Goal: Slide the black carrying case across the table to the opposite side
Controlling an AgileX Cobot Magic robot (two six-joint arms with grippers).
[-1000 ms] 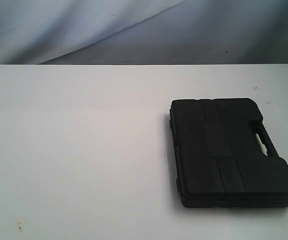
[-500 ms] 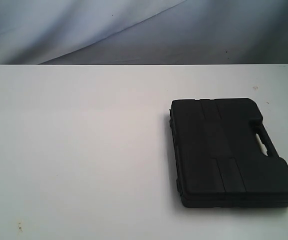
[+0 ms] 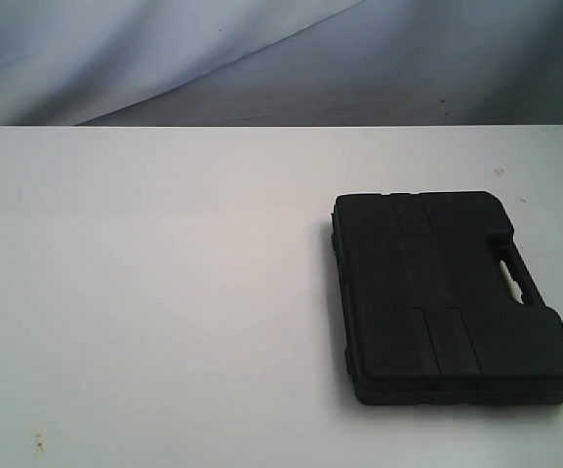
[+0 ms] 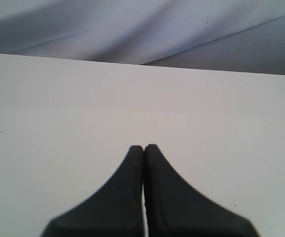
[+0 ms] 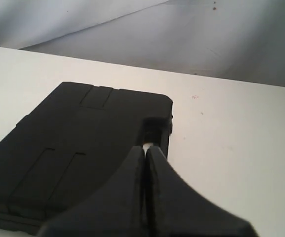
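Observation:
The black case (image 3: pixel 452 297) lies flat on the right part of the white table (image 3: pixel 164 292), its slotted handle cutout (image 3: pixel 513 275) facing the right edge. Neither gripper shows in the exterior view. In the right wrist view the case (image 5: pixel 78 153) fills the left side, and my right gripper (image 5: pixel 145 148) hangs shut and empty, its tips lined up with the handle cutout (image 5: pixel 152 129); whether they touch the case is not visible. My left gripper (image 4: pixel 143 147) is shut and empty over bare table (image 4: pixel 58 108), with no case in that view.
A grey-blue cloth backdrop (image 3: pixel 261 58) hangs behind the table's far edge (image 3: pixel 281 127). Tiny dark specks (image 3: pixel 38 444) mark the near left of the tabletop, and a faint pinkish mark (image 3: pixel 499 172) sits beyond the case.

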